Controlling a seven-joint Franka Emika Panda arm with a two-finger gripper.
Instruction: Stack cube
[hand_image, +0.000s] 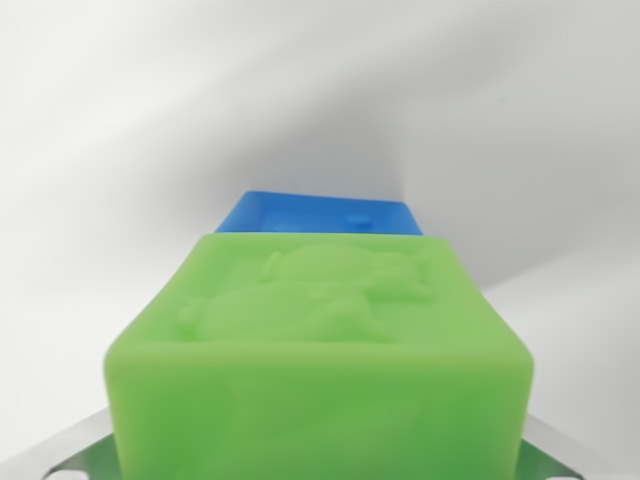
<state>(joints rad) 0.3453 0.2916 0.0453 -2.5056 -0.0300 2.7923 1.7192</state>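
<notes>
We see the green cube (320, 350) filling the wrist view, blue cube (320, 213) just behind it. Looks light, soft, rubbery w/ embossed top; grip flat sides. End effector state: can't tell.

Two cubes in all: one green cube (320, 340) near the camera and one blue cube (322, 212) just beyond it.

Only the hand's (318, 462) metal fingers (80, 450) show, at the wrist view's bottom corners.
</notes>
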